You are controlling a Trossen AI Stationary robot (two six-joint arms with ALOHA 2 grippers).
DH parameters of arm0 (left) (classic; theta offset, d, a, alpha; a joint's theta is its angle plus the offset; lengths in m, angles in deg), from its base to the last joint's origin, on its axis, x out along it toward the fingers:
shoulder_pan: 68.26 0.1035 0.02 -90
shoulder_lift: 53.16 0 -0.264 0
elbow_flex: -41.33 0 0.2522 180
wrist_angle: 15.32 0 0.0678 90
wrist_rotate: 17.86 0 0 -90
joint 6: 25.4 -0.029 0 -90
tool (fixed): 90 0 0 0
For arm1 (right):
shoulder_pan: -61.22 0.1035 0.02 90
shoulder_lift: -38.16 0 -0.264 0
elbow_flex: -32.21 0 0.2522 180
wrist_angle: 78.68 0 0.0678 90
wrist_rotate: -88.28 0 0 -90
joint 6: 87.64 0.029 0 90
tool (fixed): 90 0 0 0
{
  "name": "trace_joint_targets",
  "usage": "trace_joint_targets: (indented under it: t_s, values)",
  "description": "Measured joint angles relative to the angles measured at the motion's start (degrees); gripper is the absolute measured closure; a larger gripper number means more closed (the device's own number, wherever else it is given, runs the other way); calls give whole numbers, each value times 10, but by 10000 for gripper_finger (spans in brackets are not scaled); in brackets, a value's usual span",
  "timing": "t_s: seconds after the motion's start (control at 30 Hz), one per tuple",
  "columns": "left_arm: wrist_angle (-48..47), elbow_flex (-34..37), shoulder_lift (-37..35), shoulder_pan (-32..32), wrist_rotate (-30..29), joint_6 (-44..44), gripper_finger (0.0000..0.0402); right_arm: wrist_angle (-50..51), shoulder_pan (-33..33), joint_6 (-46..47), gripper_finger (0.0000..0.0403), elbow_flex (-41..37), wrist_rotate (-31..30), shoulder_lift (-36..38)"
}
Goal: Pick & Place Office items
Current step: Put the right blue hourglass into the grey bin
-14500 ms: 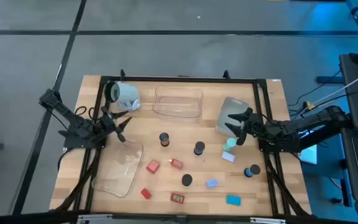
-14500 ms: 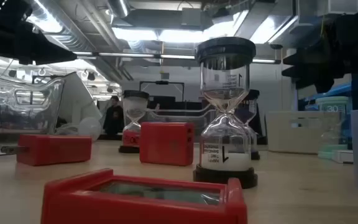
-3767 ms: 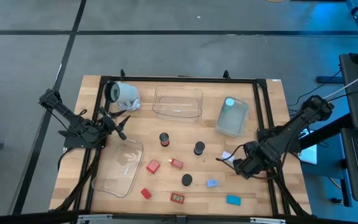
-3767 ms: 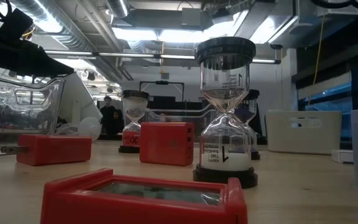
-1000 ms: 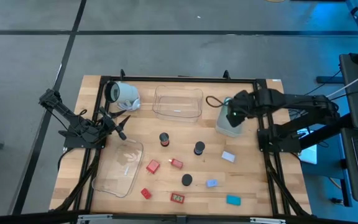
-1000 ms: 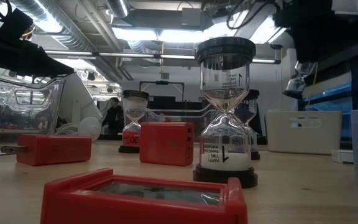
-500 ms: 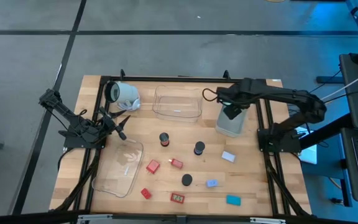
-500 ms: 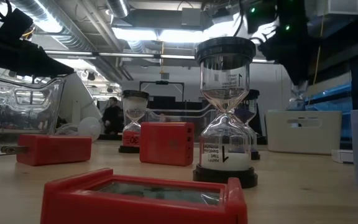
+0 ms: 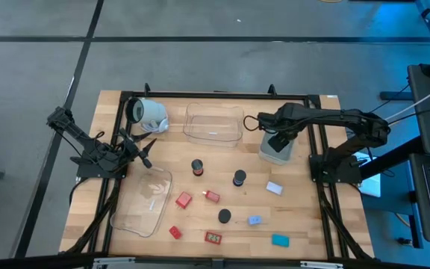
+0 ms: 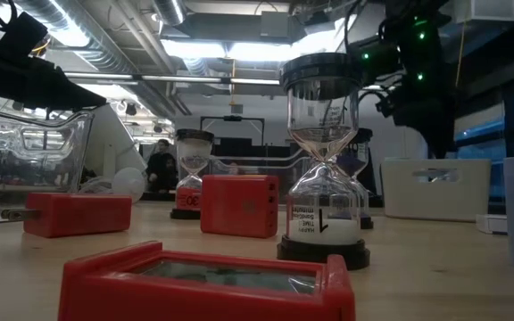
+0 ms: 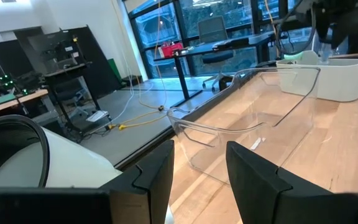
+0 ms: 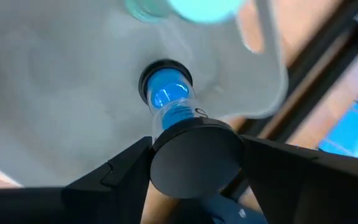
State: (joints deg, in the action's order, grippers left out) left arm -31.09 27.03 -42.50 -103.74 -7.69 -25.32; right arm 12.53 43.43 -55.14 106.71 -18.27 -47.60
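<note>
A white mug [image 9: 148,113] is lying on its side at the far left of the wooden bench [image 9: 327,232]. Just beside it, a clear tray [image 9: 213,123] is sitting along the far edge, with a grey tub [image 9: 267,152] to its right. A second clear tray [image 9: 143,200] is resting near the left front. A person [image 10: 160,167] is showing in the room beyond.

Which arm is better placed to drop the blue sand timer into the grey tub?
The right. Its pincer already grips the blue sand timer directly above the grey tub. The left pincer sits idle across the table beside the white mug.
</note>
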Motion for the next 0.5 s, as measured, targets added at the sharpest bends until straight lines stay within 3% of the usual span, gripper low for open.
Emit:
trace_joint_targets:
  t_s: [0.5]
  values:
    - [0,0,0,0,0,2,258,-41,-58,-64,178,-1,-8,0]
